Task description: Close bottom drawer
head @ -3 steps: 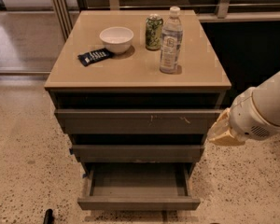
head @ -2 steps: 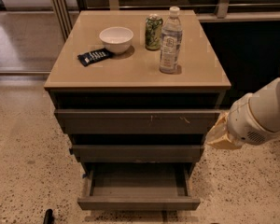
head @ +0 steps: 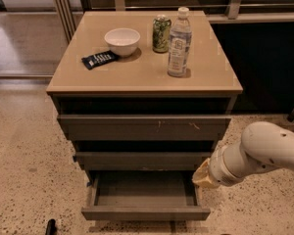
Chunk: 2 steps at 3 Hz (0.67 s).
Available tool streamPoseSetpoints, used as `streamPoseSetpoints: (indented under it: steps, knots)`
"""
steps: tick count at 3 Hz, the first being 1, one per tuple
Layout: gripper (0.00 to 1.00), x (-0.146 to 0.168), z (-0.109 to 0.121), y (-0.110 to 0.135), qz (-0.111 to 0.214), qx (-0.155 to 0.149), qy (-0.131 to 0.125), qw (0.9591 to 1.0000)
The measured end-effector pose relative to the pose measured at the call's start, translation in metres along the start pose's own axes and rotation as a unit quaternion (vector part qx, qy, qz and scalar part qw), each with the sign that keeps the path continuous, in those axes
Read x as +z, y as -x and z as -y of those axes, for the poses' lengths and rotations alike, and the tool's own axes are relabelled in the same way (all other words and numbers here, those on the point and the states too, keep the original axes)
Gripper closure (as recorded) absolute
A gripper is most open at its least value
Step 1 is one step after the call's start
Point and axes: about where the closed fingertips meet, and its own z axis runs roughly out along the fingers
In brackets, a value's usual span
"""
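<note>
One front stands pulled out — the bottom drawer (head: 145, 213), narrowest, low beneath the surface (head: 137, 75). Just beside its right side hovers the end effector (head: 204, 175) of the pale arm (head: 269, 151) — its fingers together.

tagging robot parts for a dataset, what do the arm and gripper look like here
The arm is smooth, glossy white, built of fat rounded cylindrical segments with a ringed joint. The gripper, right of the bottom drawer, is pale tan-yellow. No cables or markings show.
</note>
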Motion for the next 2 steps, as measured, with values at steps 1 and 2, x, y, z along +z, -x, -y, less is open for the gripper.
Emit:
streamPoseSetpoints:
  steps: [1, 2]
  knots:
    - [1.00, 0.0610, 0.0024, -0.0172, 0.018, 0.007, 0.020, 0.9996]
    - [1.00, 0.0618, 0.0018, -0.0175, 0.018, 0.007, 0.021, 0.9996]
